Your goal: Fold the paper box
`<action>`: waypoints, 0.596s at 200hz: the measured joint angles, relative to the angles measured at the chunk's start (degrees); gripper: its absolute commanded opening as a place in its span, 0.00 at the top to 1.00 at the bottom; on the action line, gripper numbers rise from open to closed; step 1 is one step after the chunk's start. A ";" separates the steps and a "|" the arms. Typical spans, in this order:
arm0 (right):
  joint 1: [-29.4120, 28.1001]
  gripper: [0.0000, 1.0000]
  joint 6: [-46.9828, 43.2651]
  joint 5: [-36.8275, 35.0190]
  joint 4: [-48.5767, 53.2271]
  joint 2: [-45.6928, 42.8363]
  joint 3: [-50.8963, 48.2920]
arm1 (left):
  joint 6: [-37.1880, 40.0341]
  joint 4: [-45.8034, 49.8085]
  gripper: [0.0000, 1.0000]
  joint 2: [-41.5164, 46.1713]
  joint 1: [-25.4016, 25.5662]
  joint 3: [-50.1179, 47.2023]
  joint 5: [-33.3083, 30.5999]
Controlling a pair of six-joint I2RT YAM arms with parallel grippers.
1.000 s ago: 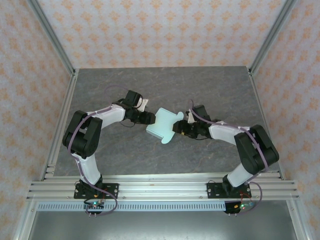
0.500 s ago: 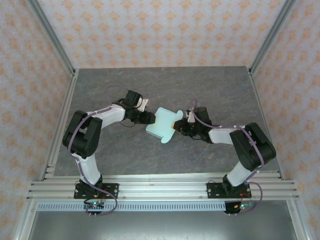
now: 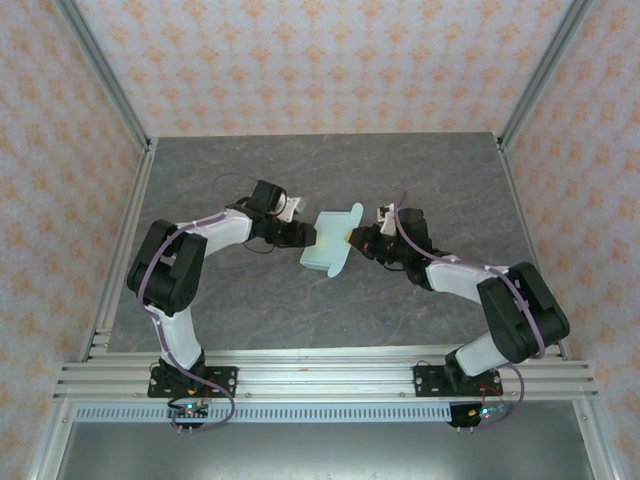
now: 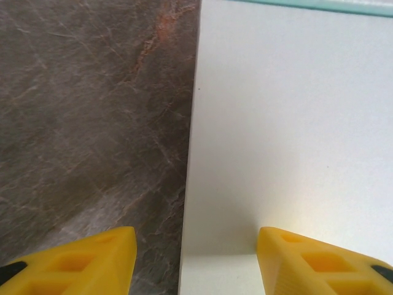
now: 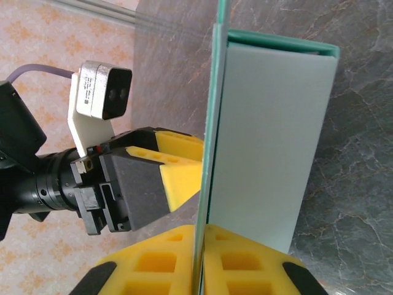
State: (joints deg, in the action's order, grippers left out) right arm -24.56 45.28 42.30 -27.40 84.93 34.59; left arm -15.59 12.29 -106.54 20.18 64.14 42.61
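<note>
The paper box (image 3: 331, 241) is up on edge over the middle of the surface (image 3: 210, 180), partly folded, and I cannot tell whether it rests there or is lifted. Its long axis runs near to far, straight between the two pincers. The right pincer (image 5: 201, 263) comes at it from the right and is pinching one thin sheet of the card edge-on, with a folded panel turned off to one side. The left pincer (image 4: 196, 264) faces it from the left with jaws spread. The card's free edge lies between them with bare surface showing beside one finger, so it grips nothing. Both arms are about equally close, so I judge the unloaded left one is placed to press the next fold while the right holds
</note>
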 measured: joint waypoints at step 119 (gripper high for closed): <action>-2.60 0.92 6.14 -14.05 23.21 -6.69 6.84 | -0.90 -1.44 0.42 -5.31 3.17 4.74 1.62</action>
State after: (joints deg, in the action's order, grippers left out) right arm -27.16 51.42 28.25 -4.19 78.24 41.43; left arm -16.49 10.85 -111.85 23.35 68.88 44.23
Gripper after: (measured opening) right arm 0.081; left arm 0.575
